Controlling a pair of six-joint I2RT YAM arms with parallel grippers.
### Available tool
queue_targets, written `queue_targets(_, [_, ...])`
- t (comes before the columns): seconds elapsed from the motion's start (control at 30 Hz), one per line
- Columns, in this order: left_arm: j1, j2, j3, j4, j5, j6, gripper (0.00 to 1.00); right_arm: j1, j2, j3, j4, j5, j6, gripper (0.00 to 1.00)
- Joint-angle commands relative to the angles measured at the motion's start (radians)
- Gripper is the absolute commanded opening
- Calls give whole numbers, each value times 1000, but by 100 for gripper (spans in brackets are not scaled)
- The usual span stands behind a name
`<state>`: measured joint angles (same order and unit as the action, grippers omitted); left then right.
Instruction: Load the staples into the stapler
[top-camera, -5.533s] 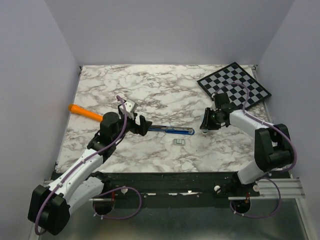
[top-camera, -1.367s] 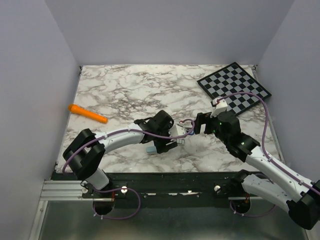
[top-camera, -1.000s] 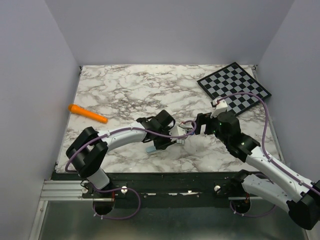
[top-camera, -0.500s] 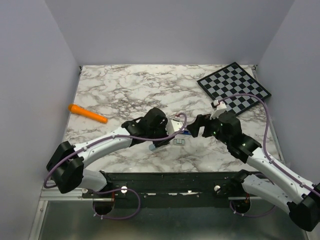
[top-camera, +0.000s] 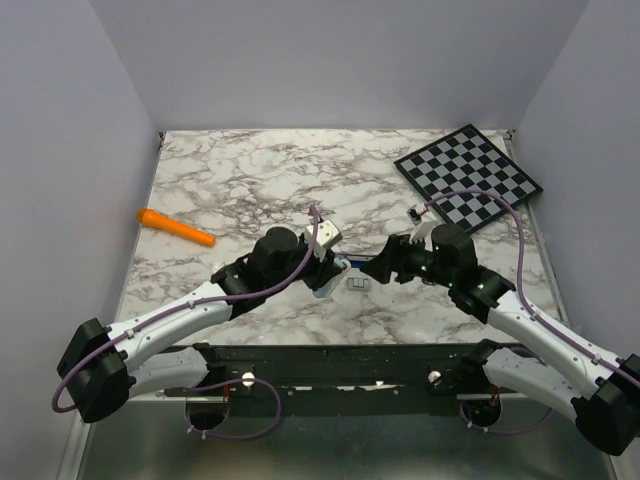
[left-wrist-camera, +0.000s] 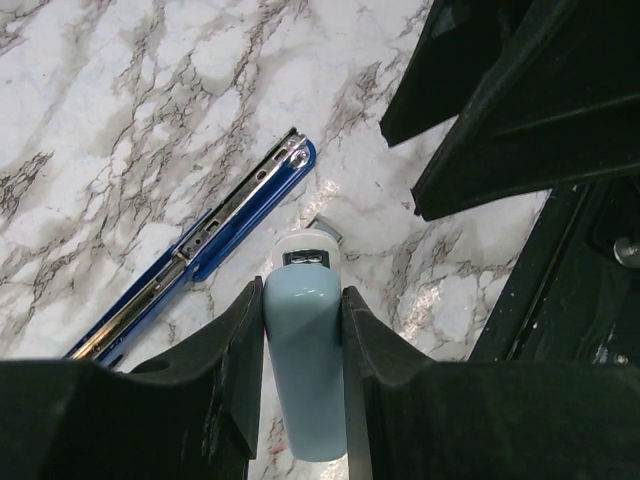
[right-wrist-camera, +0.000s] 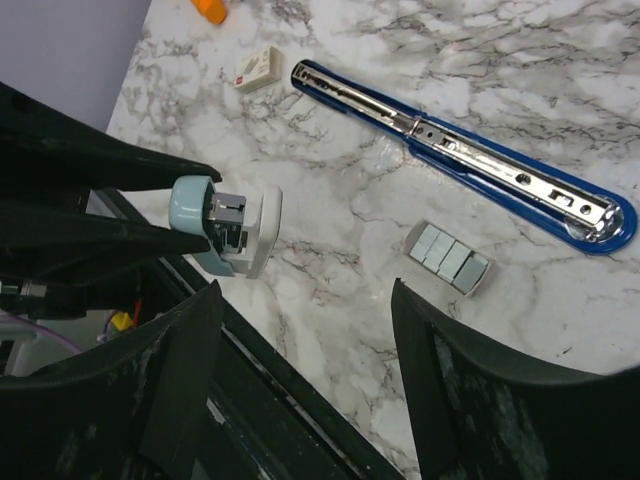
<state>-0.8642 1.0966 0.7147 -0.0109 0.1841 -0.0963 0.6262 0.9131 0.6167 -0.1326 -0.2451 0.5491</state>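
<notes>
Below my spread right gripper (right-wrist-camera: 305, 290), the tiny silvery-grey staples (right-wrist-camera: 448, 257) are lying beside the slim stapler's dark-blue, metal-channelled base (right-wrist-camera: 470, 165) while my left gripper (left-wrist-camera: 303, 300) is pinching a separate, small light-blue stapler (left-wrist-camera: 303, 390), so I'm reckoning descent and pickup come next.

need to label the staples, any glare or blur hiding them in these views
Top external: even light, soft shadows, staples tiny but unblurred. Right wrist: staples sharp, glint only on the stapler base channel. Left wrist: sheen on the marble, staples mostly hidden behind the light-blue stapler.
</notes>
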Motion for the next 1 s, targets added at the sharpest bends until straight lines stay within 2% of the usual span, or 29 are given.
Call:
queue_targets(0.0, [2,-58,-24,147,-28,-120,0,-5,-2,-32,54,-118,51,73])
queue_targets(0.17, [2,-106,-40,175,-35,-109,0,-5,13,-60,157,-145,103,58])
queue_targets(0.27, [2,-121,-32,164,-25,-118,0,-2,24,-37,156,-172,132,55])
queue_targets(0.43, [1,-155,-69,224,-25,-134,0,1,33,-28,176,-175,144,54])
queue_targets(0.73, [2,-138,-55,232,-12,-126,0,20,98,37,223,-209,166,50])
queue_targets(0.97, [1,-127,-43,239,-9,-115,0,32,132,72,203,-177,152,50])
